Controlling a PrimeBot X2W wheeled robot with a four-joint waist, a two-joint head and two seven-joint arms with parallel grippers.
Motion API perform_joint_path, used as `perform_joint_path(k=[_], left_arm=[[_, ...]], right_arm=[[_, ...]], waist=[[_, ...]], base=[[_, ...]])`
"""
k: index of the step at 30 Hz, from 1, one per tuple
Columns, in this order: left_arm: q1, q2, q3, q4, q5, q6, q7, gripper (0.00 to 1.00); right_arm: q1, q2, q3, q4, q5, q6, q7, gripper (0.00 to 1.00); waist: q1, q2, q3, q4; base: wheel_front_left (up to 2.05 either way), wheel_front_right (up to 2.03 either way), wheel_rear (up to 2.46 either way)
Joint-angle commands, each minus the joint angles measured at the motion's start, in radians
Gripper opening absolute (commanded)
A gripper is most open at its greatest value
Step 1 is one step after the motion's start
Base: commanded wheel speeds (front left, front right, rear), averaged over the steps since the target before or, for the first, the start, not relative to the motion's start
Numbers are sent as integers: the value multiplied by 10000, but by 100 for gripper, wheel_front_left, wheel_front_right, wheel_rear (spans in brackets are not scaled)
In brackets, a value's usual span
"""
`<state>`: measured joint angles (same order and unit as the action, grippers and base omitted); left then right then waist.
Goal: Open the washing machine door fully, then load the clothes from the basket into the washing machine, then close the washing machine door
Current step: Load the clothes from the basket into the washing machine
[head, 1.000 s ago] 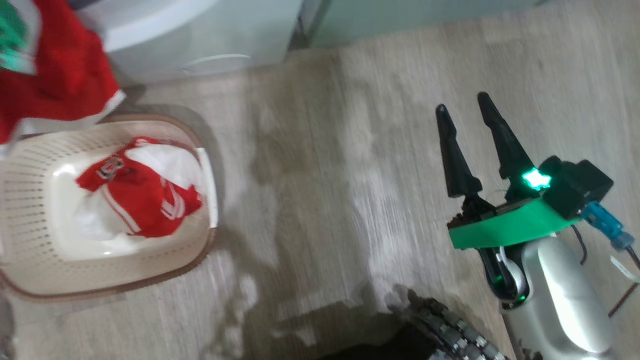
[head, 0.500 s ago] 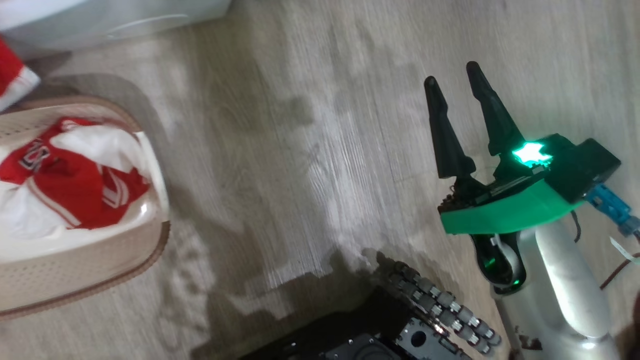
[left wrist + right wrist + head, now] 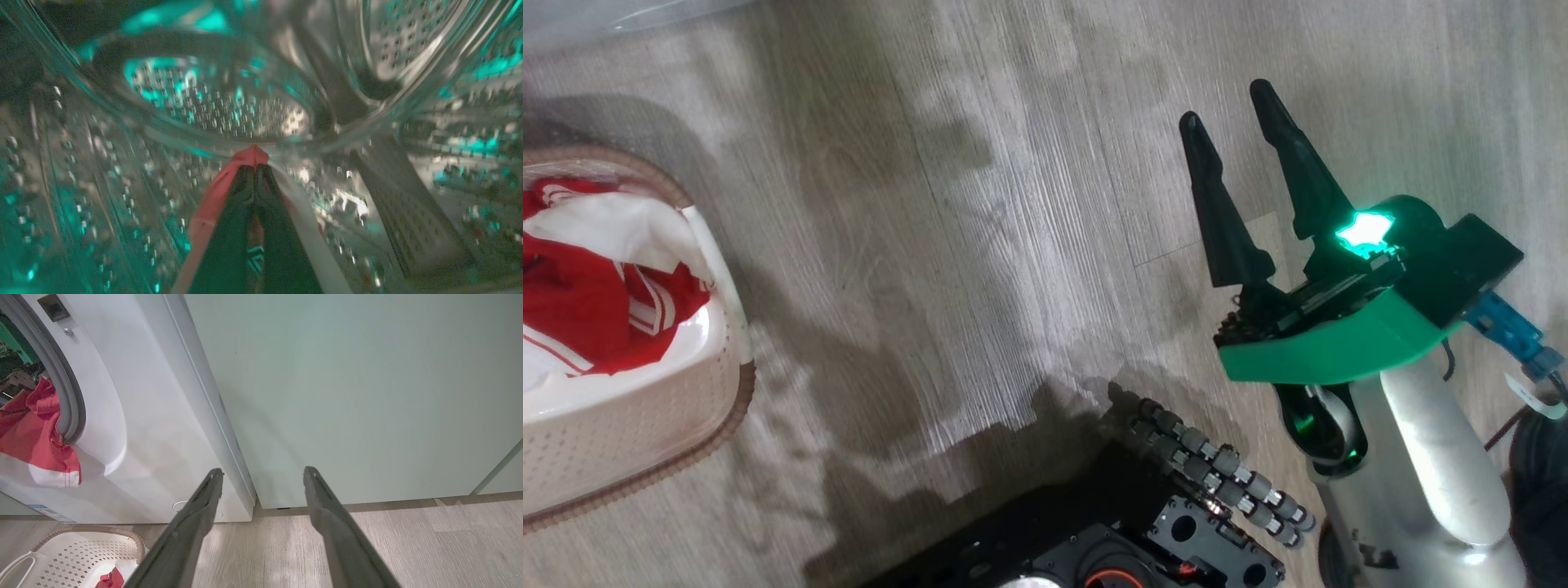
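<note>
Inside the washing machine's steel perforated drum, my left gripper is shut on a red and white garment that drapes down both sides of its fingers. From the right wrist view, that red cloth hangs out over the grey gasket of the white washing machine. The basket stands on the floor at the left with more red and white clothes in it, and its rim shows below the machine. My right gripper hovers open and empty over the floor. The washing machine door is out of view.
A pale green cabinet door stands right of the machine, straight ahead of my right gripper. Wood-look floor lies between the basket and my right arm. My dark wheeled base sits at the bottom of the head view.
The head camera has swung, so the basket now sits at the left edge and most of the machine's front and the hanging red cloth have left that view. The right gripper stays open.
</note>
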<state>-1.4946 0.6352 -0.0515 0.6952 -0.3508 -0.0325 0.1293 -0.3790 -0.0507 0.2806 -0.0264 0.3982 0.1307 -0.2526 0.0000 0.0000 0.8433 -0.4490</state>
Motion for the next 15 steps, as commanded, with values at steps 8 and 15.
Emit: perform_joint_path(k=[8, 15], left_arm=[[-167, 320, -129, 771, 122, -155, -1136, 0], [237, 126, -74, 1386, -153, -227, -1359, 0]], right_arm=[[174, 5, 63, -384, -62, 0, -91, 100], [119, 5, -30, -296, -103, 0, -91, 100]], waist=[[0, 0, 110, 240], [0, 0, -10, 440]], base=[[0, 0, 0], [0, 0, 0]])
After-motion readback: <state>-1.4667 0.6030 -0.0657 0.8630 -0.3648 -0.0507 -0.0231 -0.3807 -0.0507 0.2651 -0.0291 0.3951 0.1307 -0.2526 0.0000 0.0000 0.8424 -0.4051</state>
